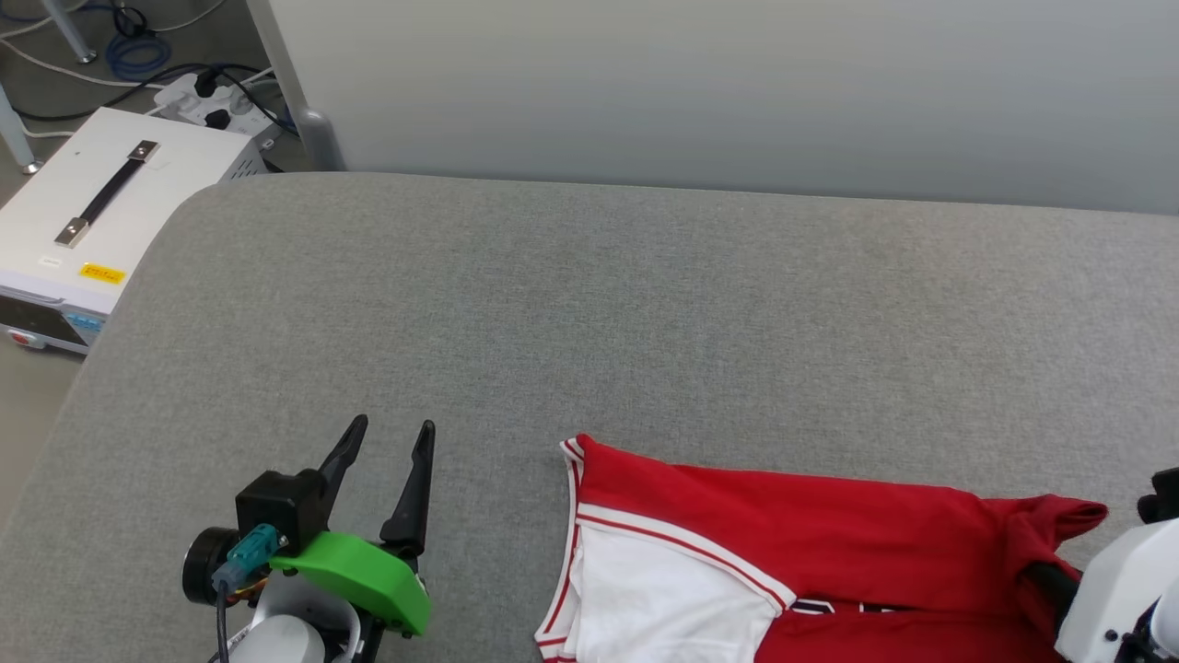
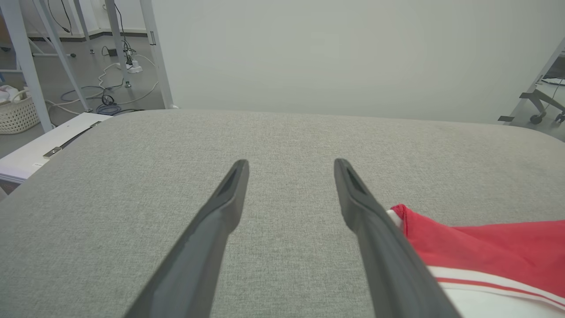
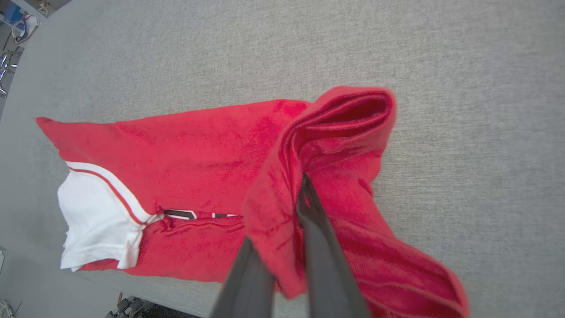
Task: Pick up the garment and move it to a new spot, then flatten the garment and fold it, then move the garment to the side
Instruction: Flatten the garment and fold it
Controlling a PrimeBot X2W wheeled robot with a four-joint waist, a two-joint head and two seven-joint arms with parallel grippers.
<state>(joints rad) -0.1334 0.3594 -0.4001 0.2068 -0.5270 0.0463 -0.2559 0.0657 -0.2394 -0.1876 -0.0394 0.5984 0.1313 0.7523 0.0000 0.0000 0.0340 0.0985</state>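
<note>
two poses, left hand (image 1: 394,424) gaping, right hand (image 3: 303,187) pinching garment (image 3: 185,154)

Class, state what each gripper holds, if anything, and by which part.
The right gripper is shut on the garment, pinching a bunched red fold at the end opposite its white sleeve. The left gripper is open, holding nothing.

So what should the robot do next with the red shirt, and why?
Probably carry the pinched end across toward the white sleeve and lay it down. The right gripper is shut on a raised bunch of the garment, the rest lies flat, and the left gripper is open.
</note>
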